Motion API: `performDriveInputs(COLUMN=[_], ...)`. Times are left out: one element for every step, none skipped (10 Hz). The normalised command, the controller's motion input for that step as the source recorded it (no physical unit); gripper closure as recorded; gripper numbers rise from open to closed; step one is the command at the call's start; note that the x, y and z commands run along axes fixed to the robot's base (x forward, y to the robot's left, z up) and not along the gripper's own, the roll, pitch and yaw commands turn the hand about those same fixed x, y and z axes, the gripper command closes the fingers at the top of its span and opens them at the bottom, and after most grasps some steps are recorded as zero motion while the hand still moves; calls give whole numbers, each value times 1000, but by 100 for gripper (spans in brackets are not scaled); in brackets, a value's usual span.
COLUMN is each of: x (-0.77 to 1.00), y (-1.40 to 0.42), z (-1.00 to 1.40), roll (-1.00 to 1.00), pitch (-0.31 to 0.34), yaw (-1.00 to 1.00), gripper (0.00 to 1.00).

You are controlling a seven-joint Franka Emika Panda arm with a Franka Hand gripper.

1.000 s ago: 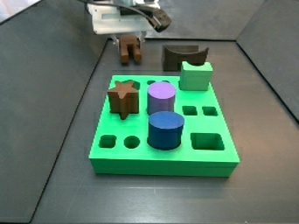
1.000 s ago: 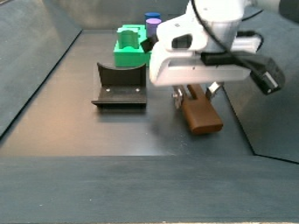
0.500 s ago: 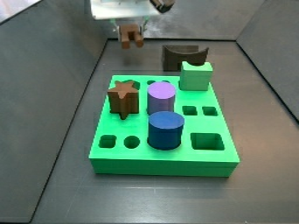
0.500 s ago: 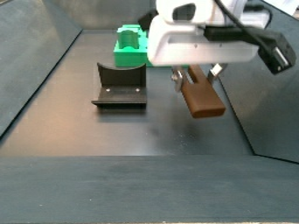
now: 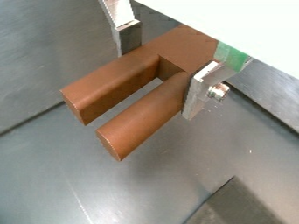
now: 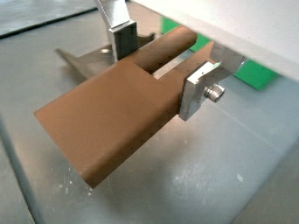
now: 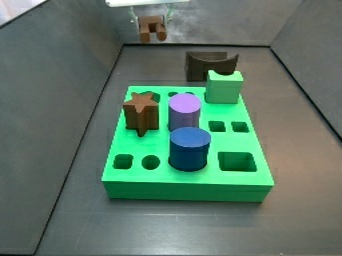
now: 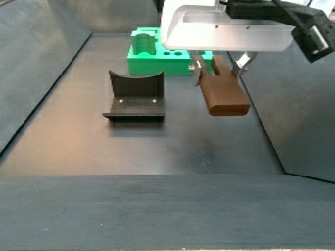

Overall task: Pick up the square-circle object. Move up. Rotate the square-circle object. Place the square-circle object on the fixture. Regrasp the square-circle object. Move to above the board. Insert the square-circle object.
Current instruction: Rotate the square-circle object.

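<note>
Claw raised, jaws clamped on a piece

The claw (image 8: 220, 67) hung high above the floor, pointing down; silver fingers (image 5: 201, 90) pressed both sides of the square-circle object (image 8: 224, 93), also seen in both wrist views.

A dark grey matte floor (image 7: 60, 205) fills both side views. Smooth grey walls rise from it on a slant: in a side view a left wall (image 7: 54, 60) at 10 o'clock, a back wall (image 7: 234, 20) at 12 and a right wall (image 7: 318, 60) at 2. Soft, even light leaves a pale sheen on the floor (image 8: 144, 157). In both wrist views the floor (image 5: 70, 188) shows fine scratches.
</note>
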Motion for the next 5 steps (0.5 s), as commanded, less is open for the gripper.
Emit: performDriveInputs(x=[12, 23, 29, 30, 32], y=[12, 14, 15, 16, 16], z=[-72, -48, -33, -30, -26], roll=[-3, -3, -3, -3, -3], pitch=[-3, -4, -4, -5, -5], yaw=[-1000, -1000, -1000, -1000, -1000], gripper=[100, 100, 100, 100, 100])
